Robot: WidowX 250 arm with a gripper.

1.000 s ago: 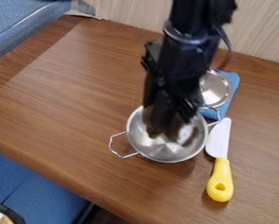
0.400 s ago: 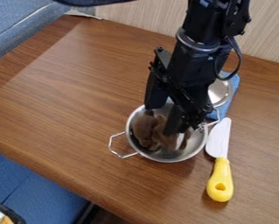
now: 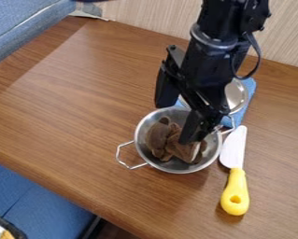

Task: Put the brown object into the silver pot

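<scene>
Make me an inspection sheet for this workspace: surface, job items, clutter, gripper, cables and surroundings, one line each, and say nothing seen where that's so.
Surface: brown wood-grain table; damage, nothing seen.
Job items: brown object lies inside the silver pot, which stands upright.
Clutter: knife with a yellow handle and pale blade, beside the pot; shiny round dish on a blue cloth, partly behind the arm.
Gripper: gripper open, fingers apart, one over the pot near the brown object; contact with it can't be told.
Cables: black cable loops out beside the arm.
Surroundings: pale striped wall behind; blue seating at upper left.
</scene>
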